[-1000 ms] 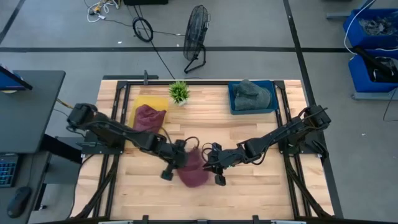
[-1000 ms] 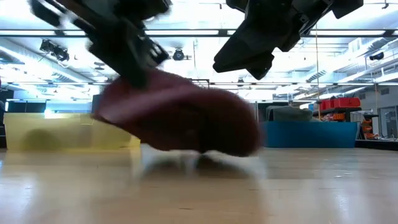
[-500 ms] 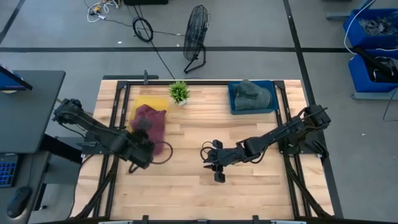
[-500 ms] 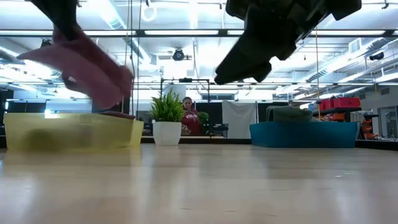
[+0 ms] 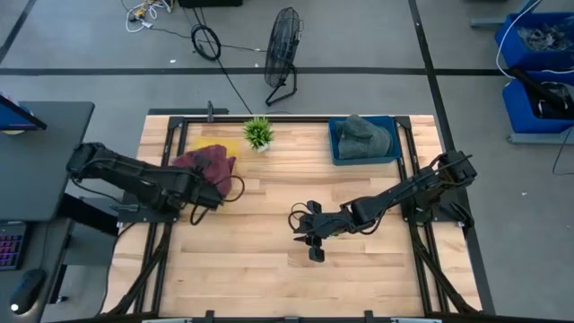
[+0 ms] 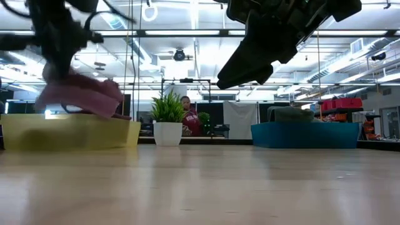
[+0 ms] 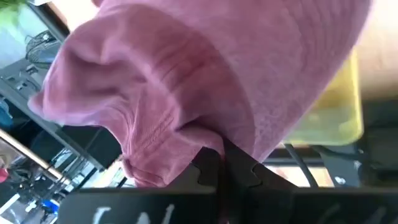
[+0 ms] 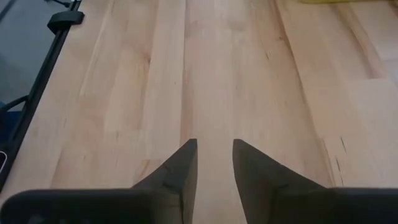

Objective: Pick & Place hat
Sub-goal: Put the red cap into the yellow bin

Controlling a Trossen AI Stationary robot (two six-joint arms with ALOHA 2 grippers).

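Left gripper (image 5: 208,191) pinches the maroon hat (image 5: 208,167) just above the yellow bin (image 6: 69,132), so it should center over the bin and lower before releasing, while right gripper (image 5: 311,237), fingers narrowly parted and empty, waits well apart from the bin.

Grey floor (image 5: 359,54) w/ black tape lines; ceiling strip lights (image 6: 187,32).

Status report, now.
Left end effector shut on hat, over yellow bin. Right end effector open, empty, mid-table. Nothing in the way.
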